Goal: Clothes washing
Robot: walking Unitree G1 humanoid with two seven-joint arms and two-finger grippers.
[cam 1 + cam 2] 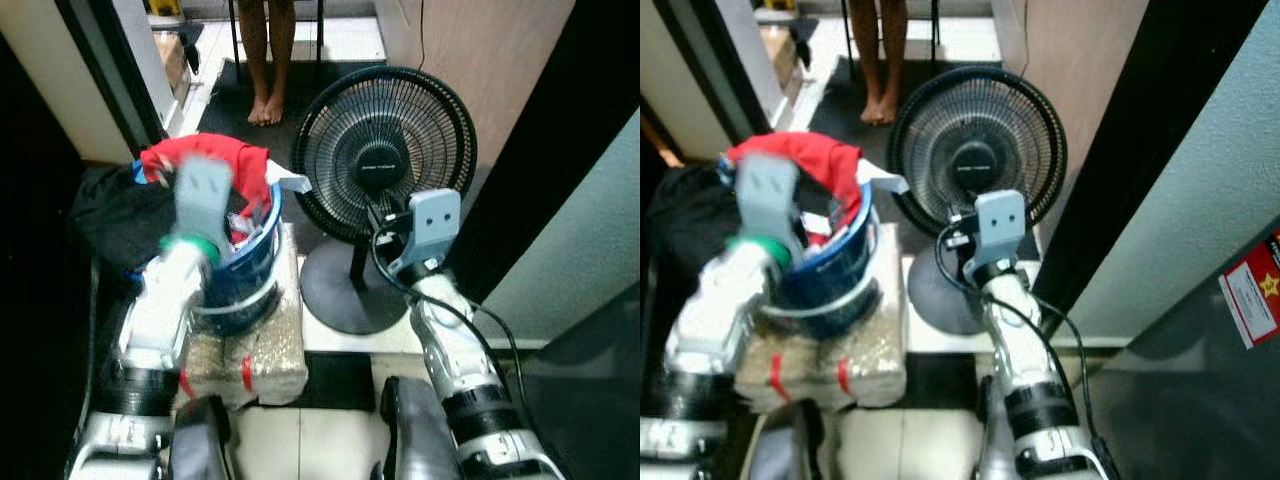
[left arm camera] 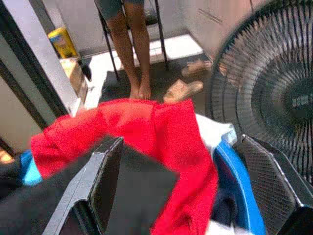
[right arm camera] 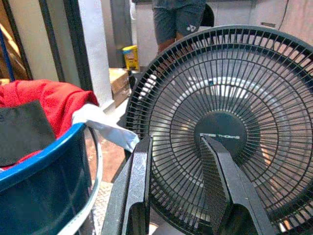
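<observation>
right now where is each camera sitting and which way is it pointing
Left and right eye views: on the head, looking forward and down at the blue bucket with the red garment and the fan; both silver arms show.
Left wrist view: along the left gripper, open over the garment.
Right wrist view: along the right gripper, open, facing the fan.
Shared: both wrist views catch a person's legs beyond.

Floor (image 1: 330, 415): pale tiles near the robot, dark mat further back. Two tan sacks (image 1: 262, 350) with red ties lie on it side by side, blue laundry basket (image 1: 245, 275) on top of them. Black pedestal fan (image 1: 385, 150) stands just beside, base (image 1: 340, 285) on floor. Person's bare feet (image 1: 265, 108) beyond. Black bag (image 1: 115, 215) left of basket.
</observation>
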